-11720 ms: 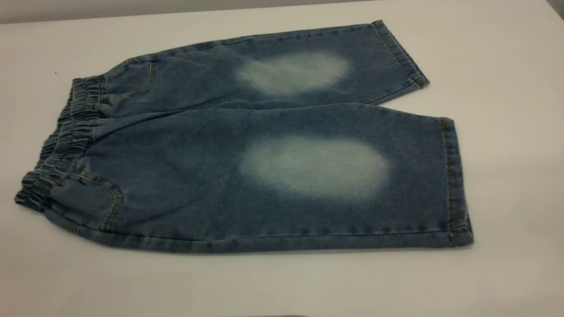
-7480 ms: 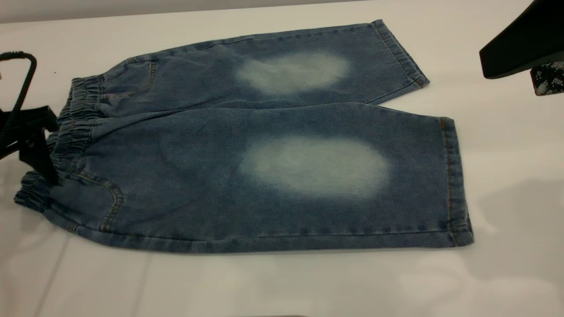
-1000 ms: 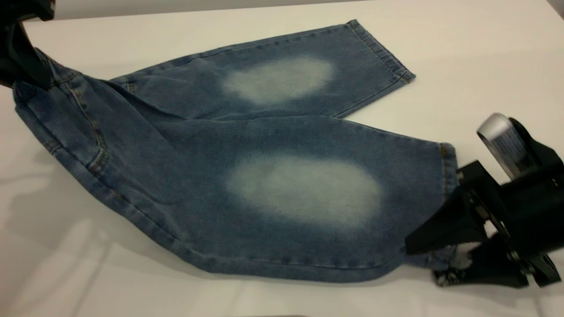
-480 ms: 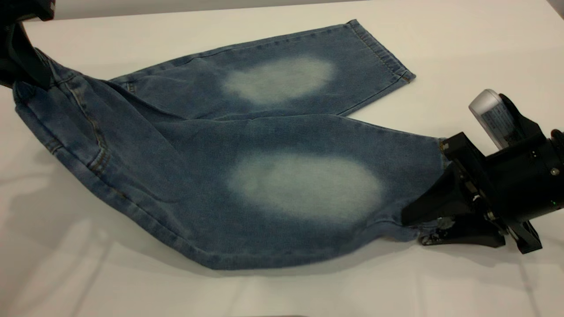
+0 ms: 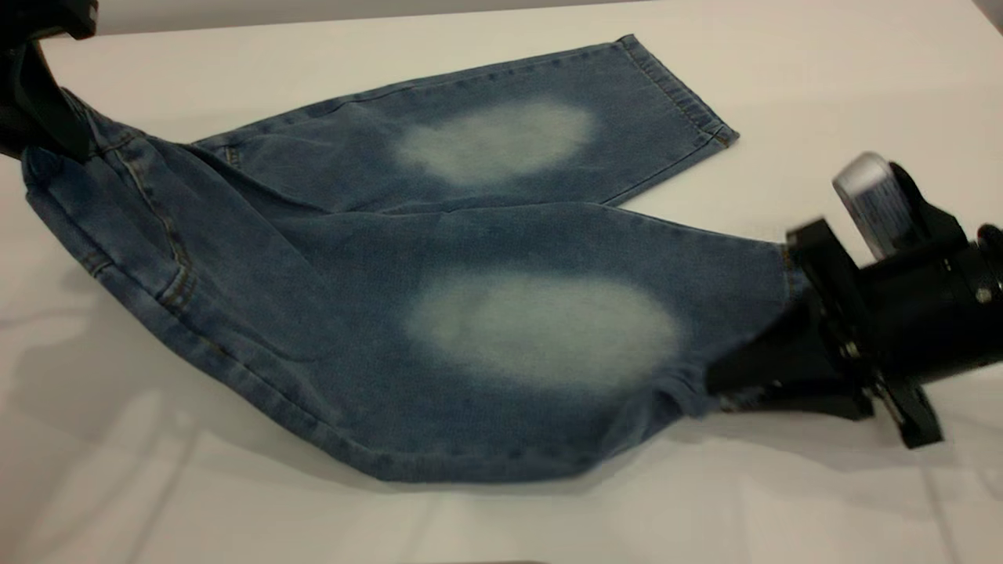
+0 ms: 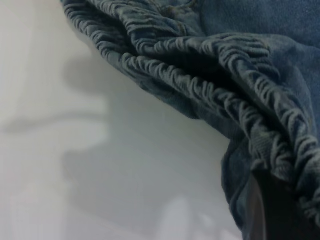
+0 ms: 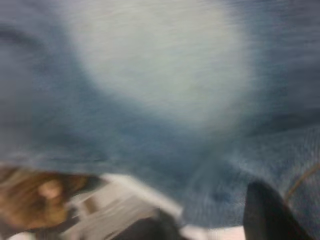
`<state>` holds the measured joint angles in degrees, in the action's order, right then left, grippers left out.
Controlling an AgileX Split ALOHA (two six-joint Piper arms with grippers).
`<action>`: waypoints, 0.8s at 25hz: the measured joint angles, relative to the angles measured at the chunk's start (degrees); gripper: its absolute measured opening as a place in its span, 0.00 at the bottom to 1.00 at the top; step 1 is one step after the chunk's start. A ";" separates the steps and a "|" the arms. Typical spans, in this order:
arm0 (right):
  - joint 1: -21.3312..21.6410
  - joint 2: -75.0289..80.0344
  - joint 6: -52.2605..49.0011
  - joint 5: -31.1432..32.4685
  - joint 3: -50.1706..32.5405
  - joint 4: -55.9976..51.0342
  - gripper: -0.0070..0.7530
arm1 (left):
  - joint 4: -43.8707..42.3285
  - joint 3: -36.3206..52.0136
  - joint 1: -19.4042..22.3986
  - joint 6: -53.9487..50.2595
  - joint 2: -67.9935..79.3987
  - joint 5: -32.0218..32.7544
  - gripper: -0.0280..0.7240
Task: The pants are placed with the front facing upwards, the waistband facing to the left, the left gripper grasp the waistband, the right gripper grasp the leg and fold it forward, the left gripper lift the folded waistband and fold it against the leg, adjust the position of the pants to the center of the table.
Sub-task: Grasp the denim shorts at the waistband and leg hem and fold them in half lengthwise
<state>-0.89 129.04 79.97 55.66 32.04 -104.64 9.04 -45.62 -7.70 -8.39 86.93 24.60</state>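
1. Near edge of the table (image 5: 501, 525): the near leg (image 5: 541, 329) of the pants (image 5: 353, 258) is pinched at its hem corner by the right gripper (image 5: 717, 388), whose wedge fingers are pressed together on a small bunch of denim; the cloth is puckered just ahead of the fingertips.

2. The grip is judged thin. Only the hem corner is held, so the fabric could be pulled out from between the fingers when the leg is carried over, and the fold would be left half made.

3. A second risk is judged from the slack: the leg's lower edge sags onto the table behind the fingers, so it could be dragged or doubled under instead of being laid flat on the far leg (image 5: 501, 133).

4. The right arm is held low and nearly level over the table, its silver cylinder (image 5: 866, 196) angled upward behind the fingers.

5. Farther off, the waistband (image 6: 200, 85) is held raised off the table by the left gripper (image 5: 47, 117), fingers closed on the gathered elastic; the band hangs in ruched folds below them.

6. Uneven lifting by the two arms could be expected to skew the pants.
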 joint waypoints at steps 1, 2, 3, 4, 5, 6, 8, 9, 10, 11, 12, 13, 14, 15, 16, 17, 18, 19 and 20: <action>0.00 0.00 -0.82 2.42 0.00 0.00 0.05 | 0.00 0.00 0.00 0.00 0.00 0.00 0.14; 0.00 0.00 -2.01 4.36 0.00 -0.05 0.05 | 0.00 0.00 0.00 0.00 0.00 0.05 0.14; 0.00 0.00 -3.13 5.78 0.00 -0.11 0.05 | 0.00 0.00 0.00 0.00 0.00 0.17 0.14; 0.00 -0.16 -4.37 7.27 0.00 -0.11 0.05 | 0.00 0.00 0.00 0.00 0.00 0.18 0.14; 0.00 -0.47 -5.50 8.22 0.00 -0.13 0.05 | 0.06 0.00 0.00 0.00 0.00 0.29 0.14; 0.00 -0.96 -6.32 8.62 0.13 -0.11 0.05 | 0.19 0.00 0.00 0.00 0.00 0.25 0.13; 0.00 -2.98 -8.93 8.75 1.14 -0.06 0.05 | 0.69 0.00 0.00 -0.33 0.00 0.25 0.13; 0.00 -4.02 -10.01 8.75 1.71 -0.06 0.05 | 1.32 0.00 0.00 -0.54 0.00 0.25 0.13; 0.00 -5.28 -11.16 8.89 2.43 0.01 0.05 | 2.04 0.00 0.00 -0.69 0.00 0.19 0.13; 0.00 -6.48 -12.61 8.90 3.53 0.07 0.05 | 2.94 0.00 0.00 -0.68 0.00 0.08 0.13; 0.00 -7.55 -14.05 9.01 4.93 0.20 0.05 | 3.61 0.00 0.00 -0.74 0.00 -0.22 0.13; 0.00 -8.27 -15.62 9.06 6.31 0.26 0.05 | 4.58 0.00 0.00 -0.85 0.00 -0.55 0.13; 0.00 -8.79 -16.95 9.14 8.23 0.31 0.05 | 5.69 0.00 0.00 -1.10 0.00 -0.94 0.13; 0.00 -9.09 -18.76 9.19 10.34 0.45 0.05 | 6.73 0.00 0.00 -1.40 0.00 -1.50 0.13; 0.00 -9.10 -20.67 9.19 12.53 0.50 0.05 | 8.07 0.00 0.00 -1.98 0.00 -2.16 0.13; 0.00 -9.10 -22.22 9.19 14.34 0.56 0.05 | 9.44 0.00 0.00 -2.68 0.00 -2.96 0.13; 0.00 -9.10 -24.06 9.19 16.53 0.68 0.05 | 10.71 0.00 0.00 -3.22 0.00 -3.80 0.13; 0.00 -9.10 -25.92 9.11 18.72 0.93 0.05 | 11.64 0.00 0.00 -4.02 0.05 -4.95 0.13; 0.00 -9.10 -27.63 8.78 20.56 1.29 0.05 | 12.44 0.00 0.00 -5.15 0.05 -6.24 0.13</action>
<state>-0.89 119.95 52.34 64.45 52.60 -103.35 21.47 -45.62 -7.70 -13.54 86.98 18.35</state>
